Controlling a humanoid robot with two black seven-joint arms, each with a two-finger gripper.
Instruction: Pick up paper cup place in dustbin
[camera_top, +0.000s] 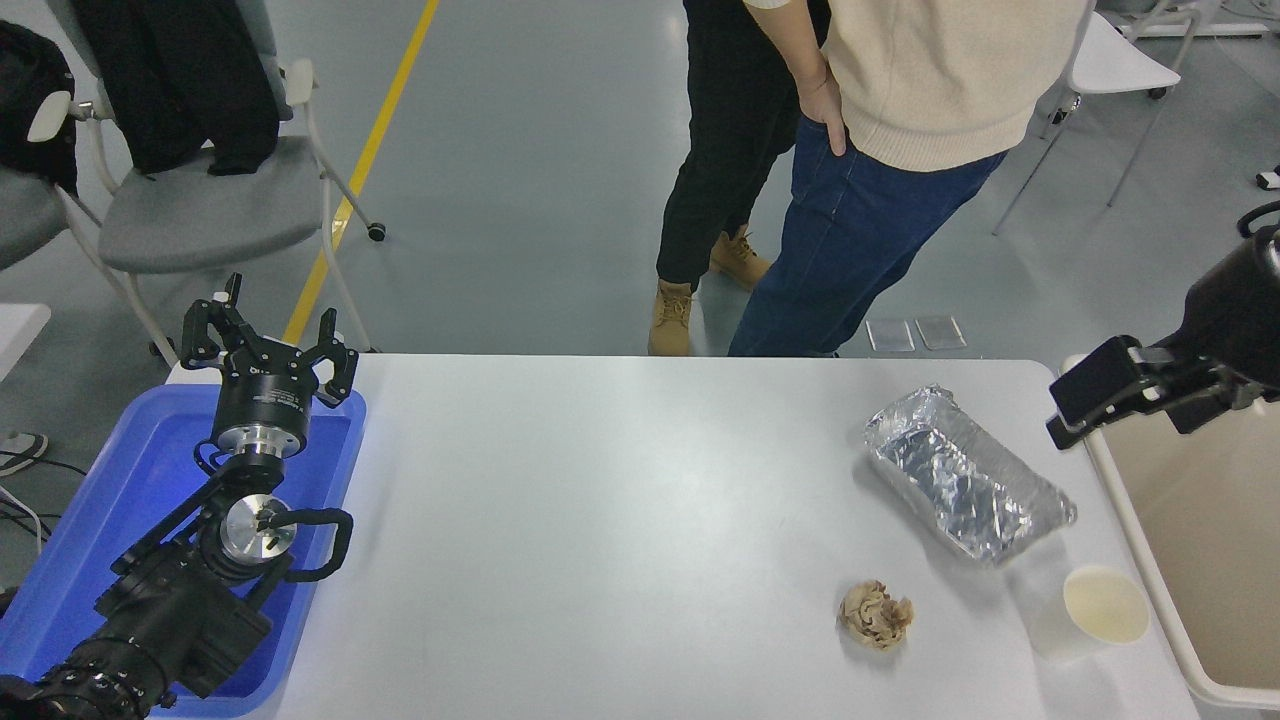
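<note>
Paper cup (1092, 610) waiting on the white counter (620, 520), both hands away from it.

The cup stands upright near the counter's right front corner, just beside the rim of the beige dustbin (1200, 560) at the right edge. A silver foil tray (965, 478) lies behind it, and a crumpled brown paper ball (876, 614) sits to its left, apart from both. The right hand (1105, 395) hangs in the air above the dustbin's far corner, well apart from the cup, holding nothing. The left hand (268, 350), fingers spread, is parked over a blue tray (90, 520) at the lower left. Two people (880, 150) stand at the far side.
</note>
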